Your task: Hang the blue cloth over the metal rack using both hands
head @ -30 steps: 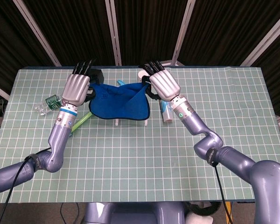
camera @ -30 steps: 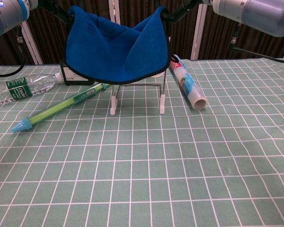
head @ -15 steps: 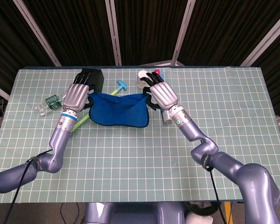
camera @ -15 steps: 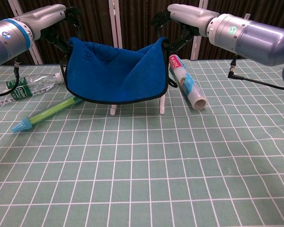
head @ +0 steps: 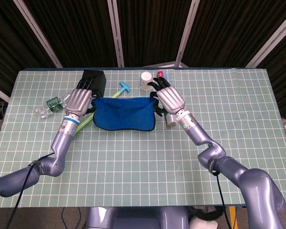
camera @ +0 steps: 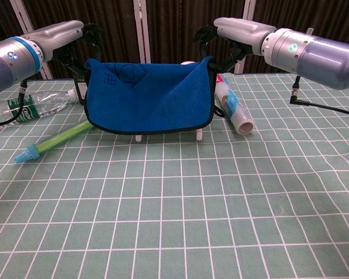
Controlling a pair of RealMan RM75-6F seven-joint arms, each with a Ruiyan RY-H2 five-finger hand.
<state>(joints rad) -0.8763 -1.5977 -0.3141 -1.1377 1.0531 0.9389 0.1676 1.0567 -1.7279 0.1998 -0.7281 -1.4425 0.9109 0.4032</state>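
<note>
While each hand grips a top corner, the blue cloth (camera: 148, 96) hangs spread between them, draped down the near side of the metal rack (camera: 197, 135), of which only the white-tipped feet show below the hem. The left hand (head: 80, 98) has its fingers pinched on the corner at its own fingertips; the right hand (head: 170, 97) clamps the opposite corner, also near its fingertips. From the chest view the top edge runs nearly level from one grip to the other, so the cloth looks to be resting along the rack's top bar, though the bar itself is hidden behind the fabric and contact cannot be confirmed.

Judging from this, the step in hand is the last of the lowering: the drape is set and only the release is left. The next move calls for both hands to let go at about the same time and lift away without dragging a corner. A tube (camera: 234, 108) lies just beside the right hand, and a green stick (camera: 57, 140) lies below the left hand, so the withdrawal should go upward.
</note>
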